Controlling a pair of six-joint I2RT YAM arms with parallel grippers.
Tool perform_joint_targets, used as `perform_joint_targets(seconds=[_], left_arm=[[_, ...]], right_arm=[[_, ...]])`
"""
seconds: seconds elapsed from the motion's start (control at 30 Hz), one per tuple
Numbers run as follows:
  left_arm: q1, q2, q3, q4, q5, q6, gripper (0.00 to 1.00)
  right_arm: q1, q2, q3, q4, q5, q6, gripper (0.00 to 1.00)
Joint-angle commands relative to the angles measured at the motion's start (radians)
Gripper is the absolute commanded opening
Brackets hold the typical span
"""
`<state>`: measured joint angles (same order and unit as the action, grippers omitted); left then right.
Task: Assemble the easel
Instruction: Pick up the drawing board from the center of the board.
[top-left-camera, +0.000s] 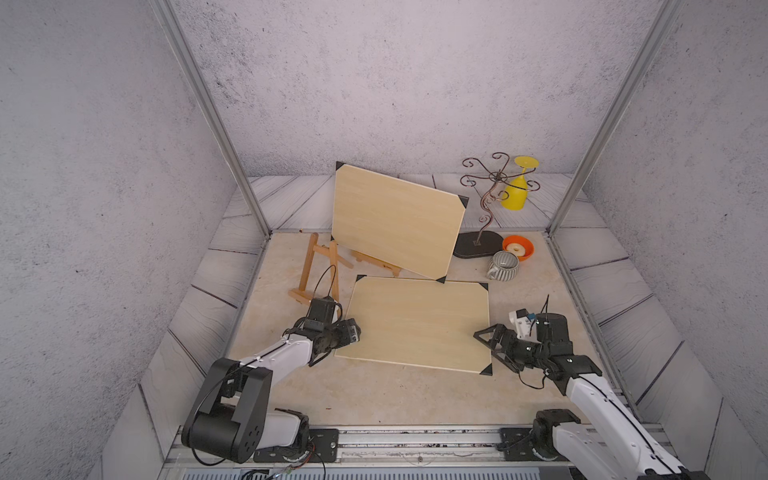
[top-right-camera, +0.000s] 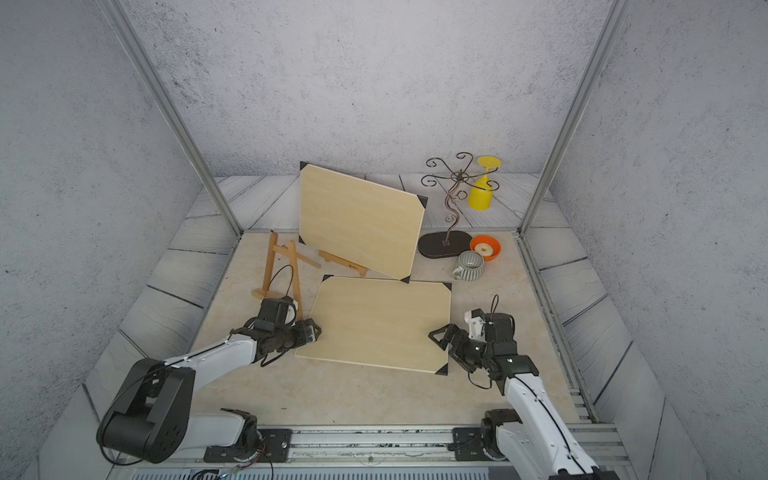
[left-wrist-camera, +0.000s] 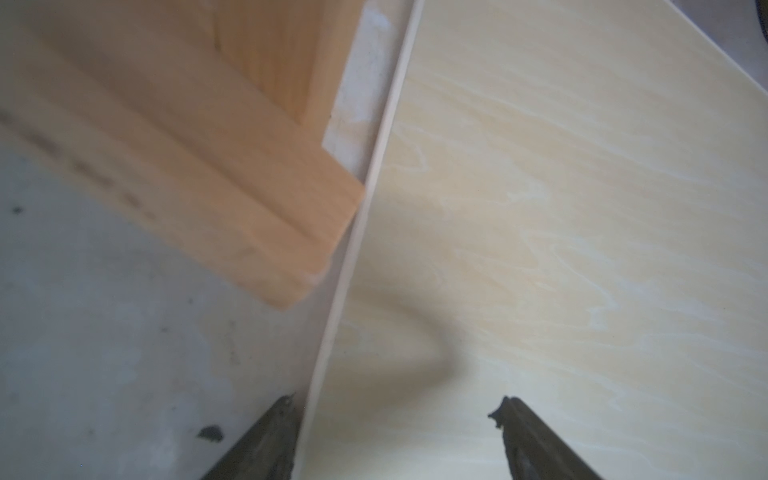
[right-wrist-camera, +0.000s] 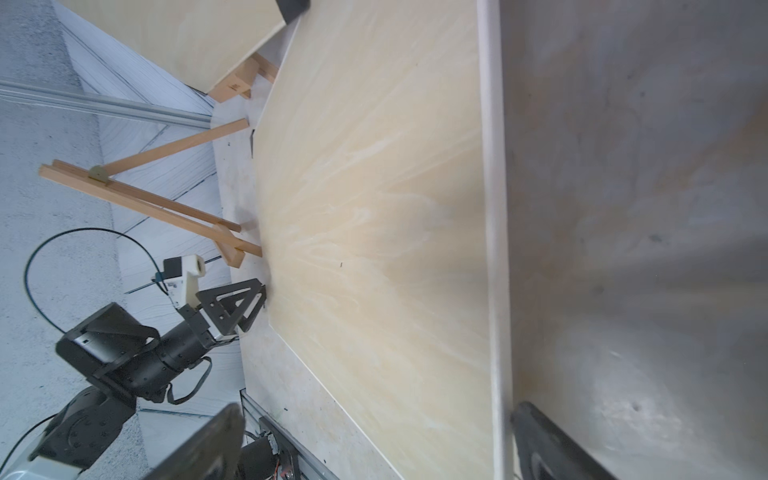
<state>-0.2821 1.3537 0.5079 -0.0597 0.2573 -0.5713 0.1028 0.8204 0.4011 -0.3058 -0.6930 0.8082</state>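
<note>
We see the empty wooden easel (top-left-camera: 307, 266) standing on the left of the table (top-left-camera: 395, 395), just beside the flat board (top-left-camera: 415, 320). Our left gripper (left-wrist-camera: 395, 409) straddles that board's left edge with its jaws apart. The right gripper (right-wrist-camera: 378, 411) gapes wide around the opposite edge, perhaps touching it.

L gripper (left-wrist-camera: 397, 401) & R gripper (right-wrist-camera: 374, 415) low — fingers (left-wrist-camera: 266, 436) apart.
</note>
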Motion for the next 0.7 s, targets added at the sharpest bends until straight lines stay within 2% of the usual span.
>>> perform_joint_targets(seconds=[0.0,0.17,0.3,0.43,0.6,0.67], left_arm=[[-0.047,0.055,-0.054,-0.201,0.28,-0.041,0.79],[-0.048,0.055,-0.061,-0.192,0.292,-0.036,0.78],[-0.048,0.074,-0.061,-0.18,0.318,-0.018,0.78],[-0.047,0.085,-0.063,-0.167,0.334,-0.025,0.77],[-0.048,0.069,-0.06,-0.173,0.337,-0.027,0.77],[-0.048,0.066,-0.063,-0.177,0.339,-0.03,0.77]], right_arm=[[0.096,-0.039,0.041,0.231,-0.405,0.113,0.99],[0.117,-0.026,0.074,0.166,-0.378,0.067,0.99],[0.149,-0.021,0.064,0.273,-0.388,0.139,0.99],[0.159,-0.032,0.086,0.279,-0.387,0.163,0.99],[0.178,-0.074,0.039,0.47,-0.425,0.308,0.99],[0.188,-0.101,0.058,0.385,-0.401,0.268,0.99]])
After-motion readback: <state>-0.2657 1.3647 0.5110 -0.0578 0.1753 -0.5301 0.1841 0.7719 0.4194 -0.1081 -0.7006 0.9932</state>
